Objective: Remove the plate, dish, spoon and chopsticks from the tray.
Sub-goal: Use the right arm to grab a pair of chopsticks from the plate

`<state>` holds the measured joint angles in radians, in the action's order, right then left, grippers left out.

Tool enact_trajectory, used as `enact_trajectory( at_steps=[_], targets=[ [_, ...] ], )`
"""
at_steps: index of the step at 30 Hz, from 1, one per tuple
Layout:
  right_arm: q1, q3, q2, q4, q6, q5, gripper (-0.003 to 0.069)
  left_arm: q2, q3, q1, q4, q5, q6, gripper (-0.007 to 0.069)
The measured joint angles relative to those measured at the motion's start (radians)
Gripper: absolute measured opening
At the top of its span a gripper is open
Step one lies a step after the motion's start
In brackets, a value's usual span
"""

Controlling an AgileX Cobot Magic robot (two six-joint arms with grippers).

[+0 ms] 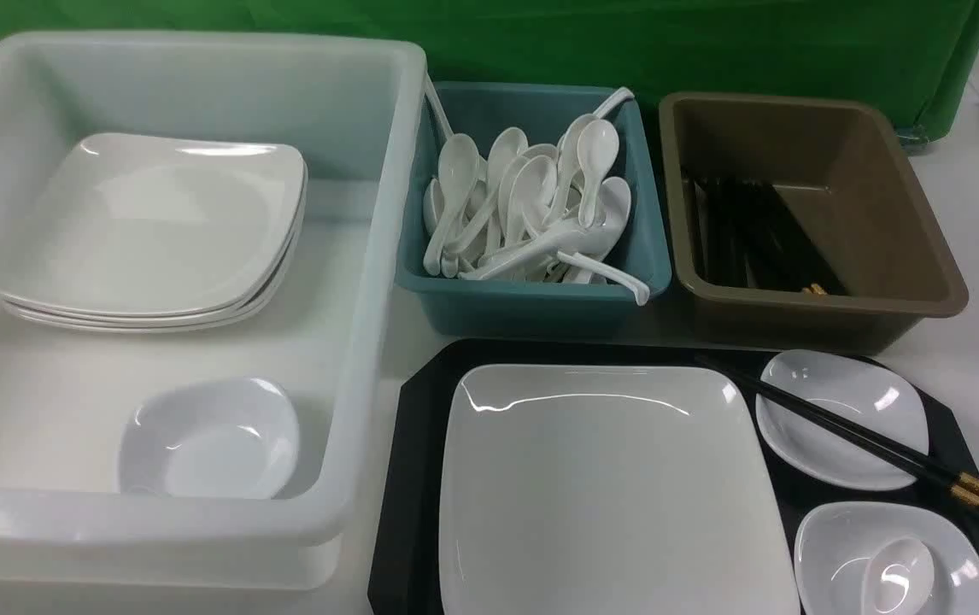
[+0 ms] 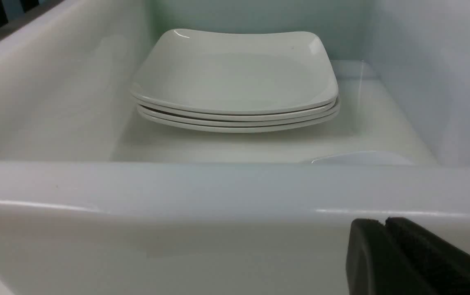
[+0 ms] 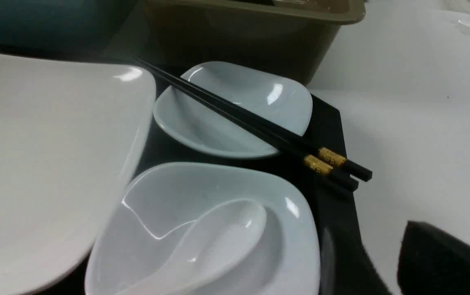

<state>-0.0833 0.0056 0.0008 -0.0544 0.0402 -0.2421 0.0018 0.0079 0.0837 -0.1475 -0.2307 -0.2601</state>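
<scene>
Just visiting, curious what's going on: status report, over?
Left gripper shut, outside white tub; right gripper unclear. Plate, spoon in dish, chopsticks across other dish: all on tray. Nothing seen blocking.

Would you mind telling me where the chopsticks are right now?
In the front view, the chopsticks lie on the right side of the tray, slanting across the far small dish, just before the brown bin.

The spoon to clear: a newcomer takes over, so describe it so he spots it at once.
Find the black tray at the near right. In its nearest right corner sits a small white dish holding the spoon. Unlike the spoons heaped in the teal bin, it lies alone.
</scene>
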Motion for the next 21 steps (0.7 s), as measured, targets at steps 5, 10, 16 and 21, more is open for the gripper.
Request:
enact_trajectory(
  at_steps=[5, 10, 16, 21],
  targets=[
    [0.0, 0.0, 0.0, 0.0, 0.0, 0.0, 0.0242, 0.0, 0.0, 0.0, 0.0, 0.0, 0.0, 0.0017],
    [0.0, 0.0, 0.0, 0.0, 0.0, 0.0, 0.0242, 0.0, 0.0, 0.0, 0.0, 0.0, 0.0, 0.0017],
    [0.0, 0.0, 0.0, 0.0, 0.0, 0.0, 0.0242, 0.0, 0.0, 0.0, 0.0, 0.0, 0.0, 0.0017],
    [0.0, 0.0, 0.0, 0.0, 0.0, 0.0, 0.0242, 0.0, 0.0, 0.0, 0.0, 0.027, 0.001, 0.0017]
  ],
)
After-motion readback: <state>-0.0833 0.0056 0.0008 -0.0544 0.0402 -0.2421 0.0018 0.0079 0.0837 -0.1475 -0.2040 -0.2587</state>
